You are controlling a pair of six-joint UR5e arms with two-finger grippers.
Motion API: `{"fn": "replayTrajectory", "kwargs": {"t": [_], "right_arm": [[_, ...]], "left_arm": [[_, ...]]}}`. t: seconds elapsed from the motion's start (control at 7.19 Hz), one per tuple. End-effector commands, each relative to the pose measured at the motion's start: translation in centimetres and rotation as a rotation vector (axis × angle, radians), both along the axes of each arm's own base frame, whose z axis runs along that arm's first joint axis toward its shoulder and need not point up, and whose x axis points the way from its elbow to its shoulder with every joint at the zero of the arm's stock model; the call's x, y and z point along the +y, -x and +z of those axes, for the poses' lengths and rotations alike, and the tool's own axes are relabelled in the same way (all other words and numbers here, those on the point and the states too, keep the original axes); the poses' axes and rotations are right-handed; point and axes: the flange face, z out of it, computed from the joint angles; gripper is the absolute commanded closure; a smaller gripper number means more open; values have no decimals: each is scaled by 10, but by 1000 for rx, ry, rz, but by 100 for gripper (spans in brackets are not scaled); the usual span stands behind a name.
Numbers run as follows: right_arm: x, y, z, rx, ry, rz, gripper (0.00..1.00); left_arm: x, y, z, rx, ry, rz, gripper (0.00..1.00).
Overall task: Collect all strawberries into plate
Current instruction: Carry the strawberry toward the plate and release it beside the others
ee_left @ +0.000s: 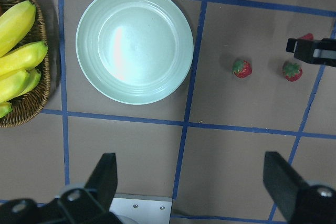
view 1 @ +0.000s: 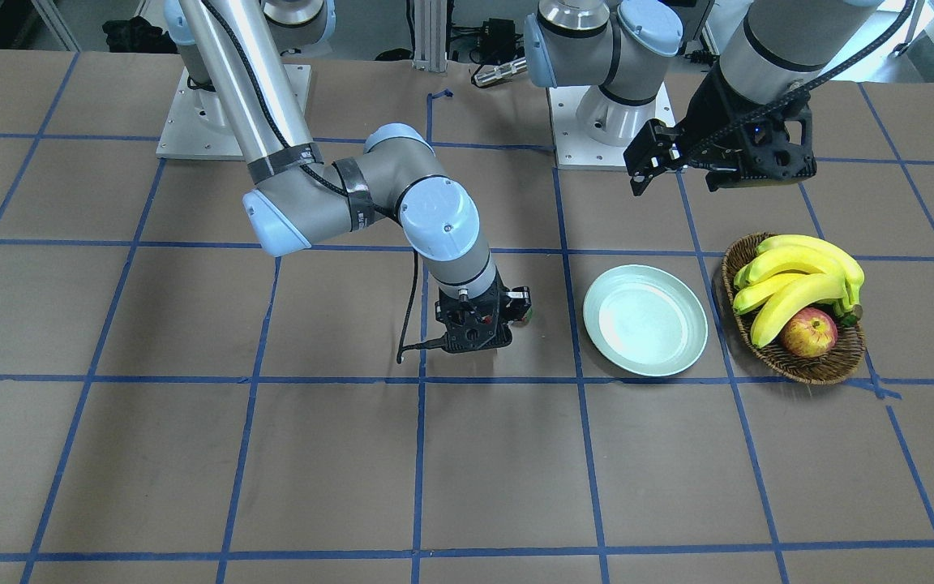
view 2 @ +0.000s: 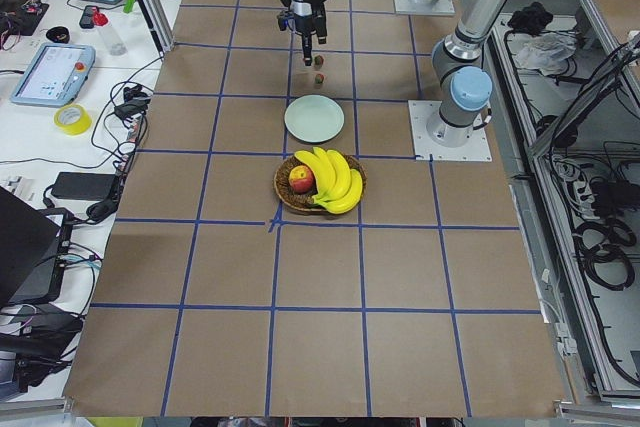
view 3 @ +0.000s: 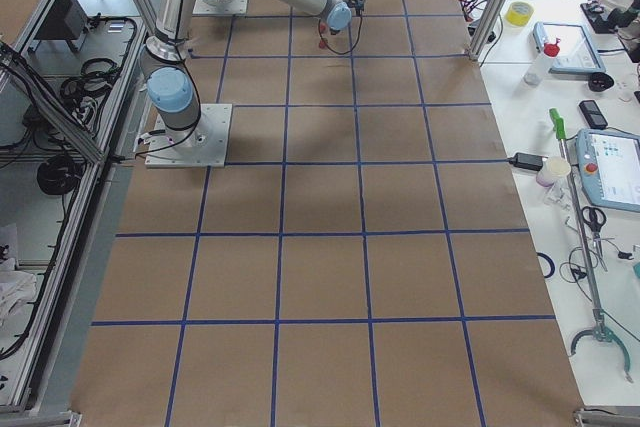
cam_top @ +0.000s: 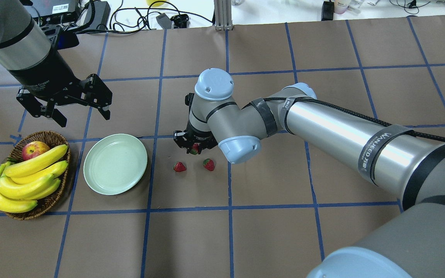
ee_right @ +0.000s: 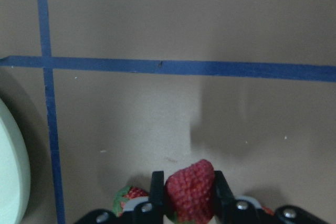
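My right gripper (cam_top: 194, 148) is shut on one strawberry (ee_right: 190, 190) and holds it just above the table, right of the plate (cam_top: 115, 163). Two more strawberries lie on the paper close below it in the overhead view, one (cam_top: 179, 166) nearer the plate, the other (cam_top: 208, 164) further right. Both also show in the left wrist view (ee_left: 242, 68) (ee_left: 292, 71). The pale mint plate (ee_left: 134, 44) is empty. My left gripper (cam_top: 83, 117) is open and empty, raised above the table behind the plate and the basket.
A brown wicker basket (cam_top: 48, 203) with bananas (cam_top: 29, 177) and a red-yellow apple (cam_top: 34, 150) stands just left of the plate in the overhead view. The table is covered in brown paper with a blue tape grid.
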Motion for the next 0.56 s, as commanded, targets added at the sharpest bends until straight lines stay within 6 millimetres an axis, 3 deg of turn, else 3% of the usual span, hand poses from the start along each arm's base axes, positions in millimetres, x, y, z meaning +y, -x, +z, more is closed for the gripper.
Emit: {"fn": "replayTrajectory", "kwargs": {"t": [0.0, 0.14, 0.28, 0.42], "right_arm": [[3, -1, -5, -2, -17, 5, 16], [5, 0, -6, 2, -25, 3, 0], [5, 0, -4, 4, -29, 2, 0], [5, 1, 14, 4, -20, 2, 0]], "left_arm": [[-3, 0, -5, 7, -11, 13, 0], [-6, 0, -17, 10, -27, 11, 0], [-9, 0, -28, 11, -35, 11, 0], [-19, 2, -29, 19, 16, 11, 0]]}}
